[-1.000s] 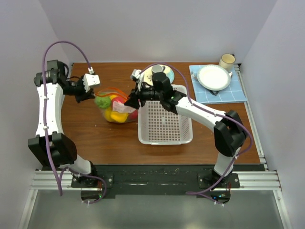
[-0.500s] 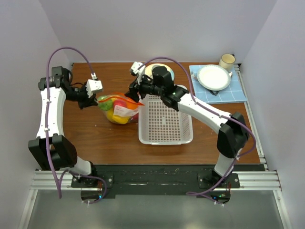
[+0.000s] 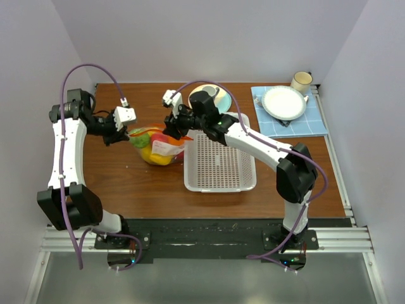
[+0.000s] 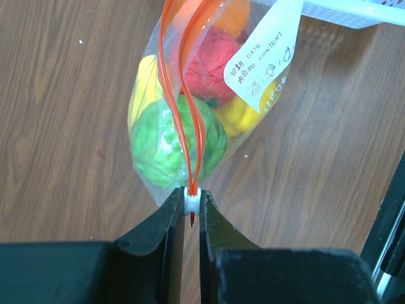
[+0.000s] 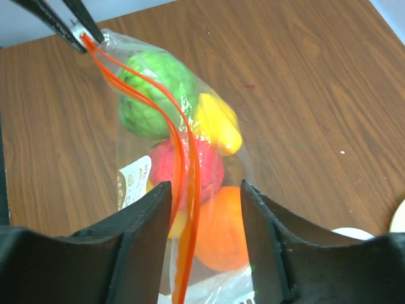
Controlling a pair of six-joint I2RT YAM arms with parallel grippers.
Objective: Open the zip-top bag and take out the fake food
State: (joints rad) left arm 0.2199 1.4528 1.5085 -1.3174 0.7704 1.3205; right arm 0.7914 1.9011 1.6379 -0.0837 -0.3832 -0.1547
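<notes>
So the zip strip (image 4: 179, 95) ran pretty much straight from the left gripper (image 4: 192, 195) across to the right gripper (image 5: 204, 190), with the zip-top bag (image 3: 157, 147) sat on the wooden table (image 3: 114, 183) just left of the white basket (image 3: 221, 168). Left jaws were nipped tight on the white tab (image 4: 192, 201) at the strip's end. Right ones stood well apart, straddling both orange tracks and gripping nothing. Crinkly clear film, glossy rounded fake food (image 5: 155, 88) bulging inside.

Twin white-and-black arms.
White shells and black joints made up the left arm (image 3: 63, 152) and right arm (image 3: 258, 145), trailing purple cables (image 3: 88, 66); left end effector (image 4: 192, 197) and right end effector (image 5: 204, 188) were matte black.
</notes>
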